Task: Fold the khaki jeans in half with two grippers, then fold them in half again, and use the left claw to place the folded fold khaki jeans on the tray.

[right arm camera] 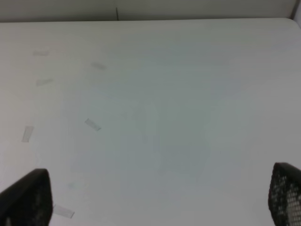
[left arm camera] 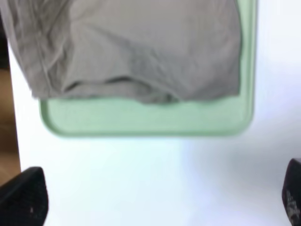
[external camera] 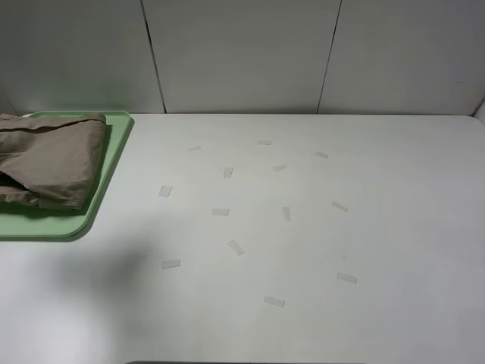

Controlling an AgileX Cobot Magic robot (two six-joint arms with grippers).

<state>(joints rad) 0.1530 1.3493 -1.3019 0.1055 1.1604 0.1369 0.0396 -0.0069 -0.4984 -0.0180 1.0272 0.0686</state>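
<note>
The folded khaki jeans (external camera: 49, 158) lie on the mint-green tray (external camera: 114, 155) at the table's far left. In the left wrist view the jeans (left arm camera: 141, 47) cover most of the tray (left arm camera: 150, 117), with a bare strip of tray along one edge. My left gripper (left arm camera: 160, 200) is open and empty, hovering over the white table beside the tray; only its two black fingertips (left arm camera: 23, 197) show. My right gripper (right arm camera: 155, 200) is open and empty above bare table. Neither arm shows in the exterior high view.
Several small clear tape strips (external camera: 236, 246) are stuck across the middle of the white table (external camera: 341, 243). A grey panelled wall (external camera: 242, 53) stands behind the table. The table's left edge (left arm camera: 14, 117) shows next to the tray in the left wrist view.
</note>
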